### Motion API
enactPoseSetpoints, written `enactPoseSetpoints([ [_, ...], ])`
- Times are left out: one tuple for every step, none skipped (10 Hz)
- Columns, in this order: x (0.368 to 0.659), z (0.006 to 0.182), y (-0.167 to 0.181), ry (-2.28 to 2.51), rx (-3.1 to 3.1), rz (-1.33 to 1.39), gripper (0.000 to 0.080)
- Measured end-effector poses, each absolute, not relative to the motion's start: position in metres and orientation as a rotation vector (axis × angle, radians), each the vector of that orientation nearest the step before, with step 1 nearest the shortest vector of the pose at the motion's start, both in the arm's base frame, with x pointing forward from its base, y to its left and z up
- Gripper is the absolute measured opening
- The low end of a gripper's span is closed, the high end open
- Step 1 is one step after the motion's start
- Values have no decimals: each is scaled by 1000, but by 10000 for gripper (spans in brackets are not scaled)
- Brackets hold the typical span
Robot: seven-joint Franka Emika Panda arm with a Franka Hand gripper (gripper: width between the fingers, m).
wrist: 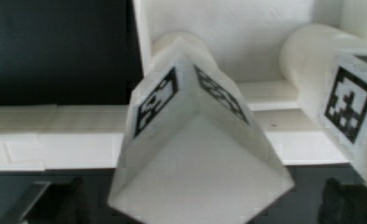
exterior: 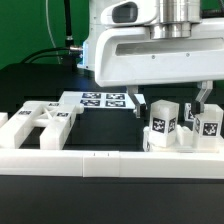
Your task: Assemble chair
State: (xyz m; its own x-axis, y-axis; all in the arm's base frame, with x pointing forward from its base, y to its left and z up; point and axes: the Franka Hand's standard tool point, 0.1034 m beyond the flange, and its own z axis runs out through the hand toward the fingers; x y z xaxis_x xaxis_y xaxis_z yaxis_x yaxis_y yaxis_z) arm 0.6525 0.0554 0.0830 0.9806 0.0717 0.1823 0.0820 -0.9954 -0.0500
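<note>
The chair lies in loose white pieces on the black table. One upright white block [exterior: 162,126] with tags on its faces stands between my gripper's fingers [exterior: 140,106]. My gripper [exterior: 171,104] is open, straddling that block from above with a gap on each side. In the wrist view the same block [wrist: 189,120] fills the middle, edge-on, with a tag on each slanted face, and the dark fingertips [wrist: 64,196] stand apart from it. A second tagged piece [exterior: 208,127] stands close beside it [wrist: 340,90]. A flat cross-braced panel [exterior: 40,124] lies at the exterior view's left.
The marker board [exterior: 104,100] lies flat behind the parts. A low white border wall [exterior: 110,160] runs along the front and shows in the wrist view [wrist: 55,125] behind the block. The arm's white body [exterior: 150,50] hangs over the exterior view's right side.
</note>
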Motion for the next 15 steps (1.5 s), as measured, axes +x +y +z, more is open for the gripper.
enactPoseSetpoints([
  [653, 84, 54, -253, -3077, -284, 649],
  [654, 84, 53, -326, -3078, -287, 649],
  [654, 84, 53, -360, -3078, -287, 649],
  [653, 84, 52, -493, -3073, -289, 649],
  [653, 84, 52, -582, -3066, -287, 649],
  [651, 84, 54, -679, -3056, -282, 649],
  [645, 83, 57, -810, -3033, -268, 649],
  [642, 81, 59, -841, -3024, -260, 649],
  [641, 80, 59, -969, -3005, -259, 649],
  [639, 79, 59, -1062, -2989, -249, 649],
  [639, 78, 59, -1063, -2991, -246, 649],
  [637, 78, 60, -1001, -3007, -237, 649],
  [638, 77, 59, -998, -3008, -237, 526],
  [638, 77, 58, -996, -3009, -236, 389],
  [638, 77, 56, -992, -3011, -237, 389],
])
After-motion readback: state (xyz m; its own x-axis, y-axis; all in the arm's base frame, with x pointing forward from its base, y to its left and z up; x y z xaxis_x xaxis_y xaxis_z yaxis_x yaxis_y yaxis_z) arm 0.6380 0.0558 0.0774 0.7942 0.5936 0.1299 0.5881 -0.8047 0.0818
